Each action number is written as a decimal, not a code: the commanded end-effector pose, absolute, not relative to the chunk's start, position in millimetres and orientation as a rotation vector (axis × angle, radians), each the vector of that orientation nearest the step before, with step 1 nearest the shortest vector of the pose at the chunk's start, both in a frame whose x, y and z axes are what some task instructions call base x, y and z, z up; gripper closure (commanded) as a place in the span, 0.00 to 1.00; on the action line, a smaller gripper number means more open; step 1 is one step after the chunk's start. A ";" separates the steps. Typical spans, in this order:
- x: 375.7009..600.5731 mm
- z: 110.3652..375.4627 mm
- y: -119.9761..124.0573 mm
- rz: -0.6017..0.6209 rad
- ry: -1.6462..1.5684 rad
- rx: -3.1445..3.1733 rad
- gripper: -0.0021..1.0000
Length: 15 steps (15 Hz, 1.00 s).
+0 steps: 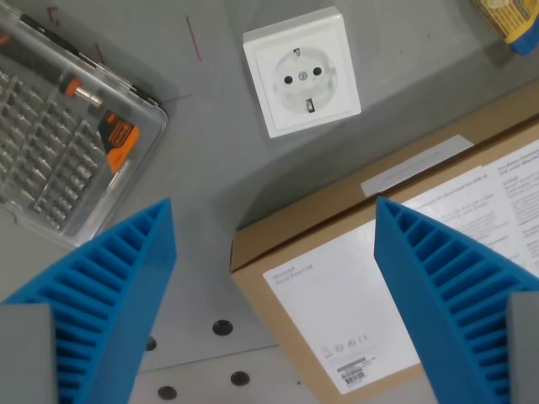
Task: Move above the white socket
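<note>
Socket (pixel 302 71): white, rigid moulded plastic, likely light, smooth-faced, flat on surface (pixel 210 168); best taken by opposite side edges; gripper (pixel 274 215) spread wide, empty, nearer the box (pixel 354 278).

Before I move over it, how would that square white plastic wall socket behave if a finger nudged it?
The square white plastic wall socket looks rigid and lies flat on the grey table, so it would probably slide rather than tip or roll. It seems loose, with no visible cable, and likely light. The open blue ribbed gripper is nowhere near touching it.
</note>
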State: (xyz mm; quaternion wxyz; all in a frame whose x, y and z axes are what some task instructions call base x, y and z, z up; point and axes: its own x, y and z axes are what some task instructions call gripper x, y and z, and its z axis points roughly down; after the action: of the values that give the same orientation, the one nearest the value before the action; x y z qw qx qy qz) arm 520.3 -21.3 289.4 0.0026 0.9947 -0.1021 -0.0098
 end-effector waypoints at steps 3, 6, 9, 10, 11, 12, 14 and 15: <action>523.3 274.1 -29.3 0.033 -0.178 3.142 0.00; 524.3 265.9 -31.6 0.040 -0.145 3.144 0.00; 525.6 256.6 -34.0 0.048 -0.116 3.146 0.00; 526.1 253.2 -34.9 0.049 -0.109 3.146 0.00; 526.6 249.8 -35.8 0.050 -0.099 3.147 0.00; 527.1 246.3 -36.7 0.055 -0.087 3.148 0.00; 528.3 239.3 -38.6 0.060 -0.064 3.149 0.00; 528.9 235.8 -39.5 0.062 -0.054 3.149 0.00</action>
State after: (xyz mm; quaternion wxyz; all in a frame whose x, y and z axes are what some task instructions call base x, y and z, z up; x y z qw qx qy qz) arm 531.4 -34.7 241.3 0.0037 0.9981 -0.0590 -0.0178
